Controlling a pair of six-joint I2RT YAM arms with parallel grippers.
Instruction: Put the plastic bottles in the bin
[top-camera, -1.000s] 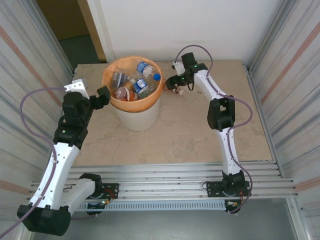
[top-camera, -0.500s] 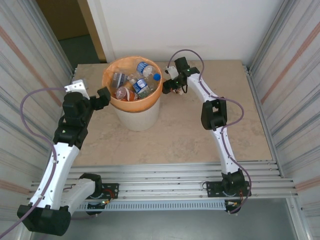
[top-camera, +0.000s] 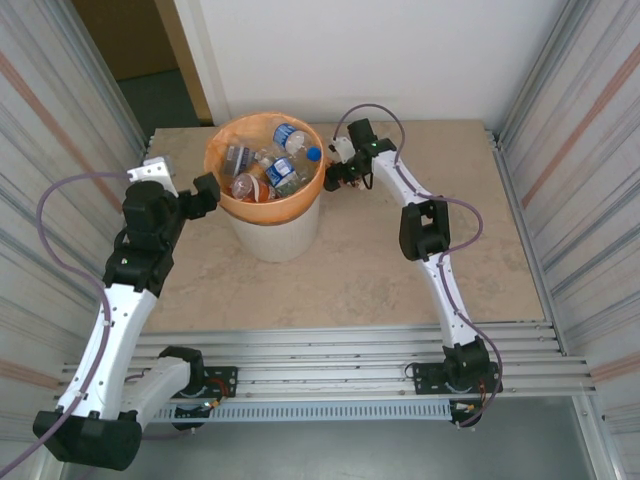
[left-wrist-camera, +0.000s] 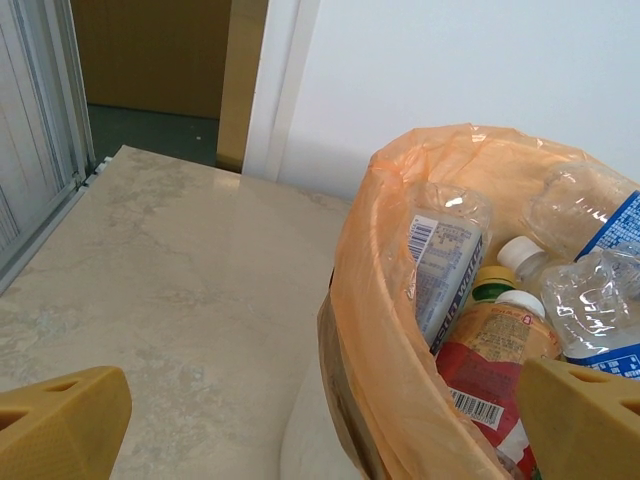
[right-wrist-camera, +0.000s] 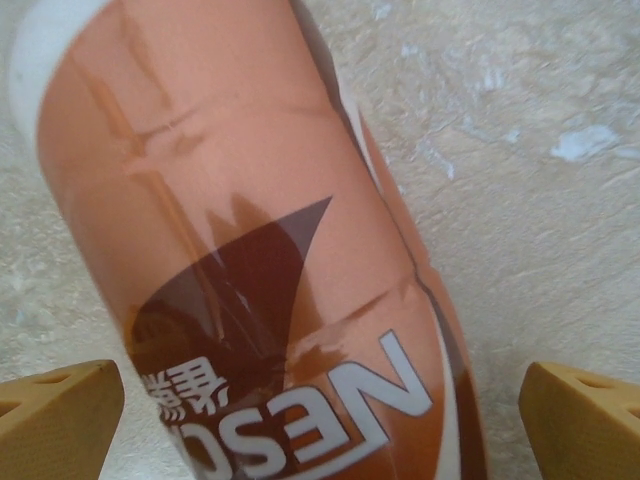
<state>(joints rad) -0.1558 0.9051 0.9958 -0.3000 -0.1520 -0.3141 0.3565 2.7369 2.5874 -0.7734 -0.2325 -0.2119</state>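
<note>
The bin (top-camera: 268, 235), off-white with an orange bag liner (left-wrist-camera: 385, 330), stands at the back left of the table and holds several plastic bottles (top-camera: 272, 165), clear ones with blue labels (left-wrist-camera: 445, 265) and a red-labelled one (left-wrist-camera: 490, 350). My left gripper (top-camera: 207, 190) is open at the bin's left rim, and its yellow fingers (left-wrist-camera: 60, 425) are both outside the rim. My right gripper (top-camera: 336, 176) is low beside the bin's right side. It is open around an orange-brown labelled bottle (right-wrist-camera: 270, 270) that lies on the table, its fingers (right-wrist-camera: 585, 420) well apart from the bottle's sides.
The beige stone table (top-camera: 400, 290) has corrugated metal walls (top-camera: 60, 150) on both sides and a white wall behind. An open doorway (left-wrist-camera: 150, 60) lies past the back left corner. Free tabletop stretches right of and in front of the bin.
My right arm has swung left toward the bin and come down over the lying bottle, its jaws widening slightly. The left arm has stayed put.
</note>
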